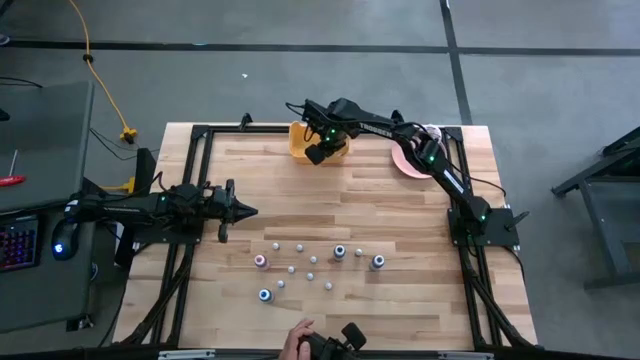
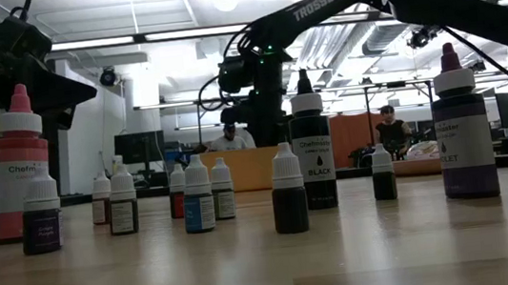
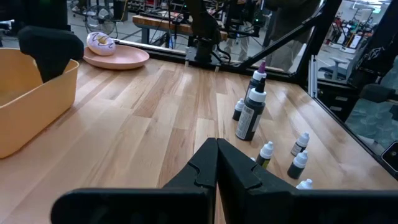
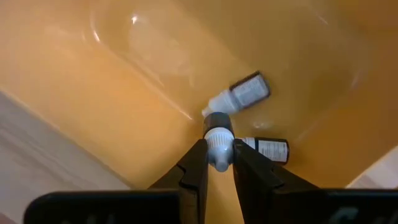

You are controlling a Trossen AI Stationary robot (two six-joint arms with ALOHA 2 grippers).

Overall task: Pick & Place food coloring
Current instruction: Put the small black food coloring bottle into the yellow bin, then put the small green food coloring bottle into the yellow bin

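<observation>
1. The right gripper [image 4: 219, 163] hangs over the inside of the yellow bin [image 1: 300, 148] at the far edge of the tabletop [image 1: 340, 200]; its fingers [image 4: 194, 167] pinch a small food coloring bottle [image 4: 218, 144] by its white cap.
2. Just ahead of those fingertips, two more bottles lie on their sides on the bin floor: one with a whitish cap [image 4: 239, 94] and one partly hidden behind the right-hand finger [image 4: 268, 148].
3. The left gripper [image 1: 245, 210] waits low over the tabletop at the left side, its fingers [image 3: 205, 163] pressed together with nothing between them.
4. Ahead of the left fingers, the remaining food coloring bottles [image 1: 312, 262] stand upright, scattered across the near middle of the tabletop, among them a tall black one [image 3: 251, 113].
5. A pink plate [image 1: 406, 160] carrying a rounded white object with purple markings [image 3: 99, 42] sits beside the bin.
6. A person's hand [image 1: 296, 342] shows at the near edge of the tabletop.
</observation>
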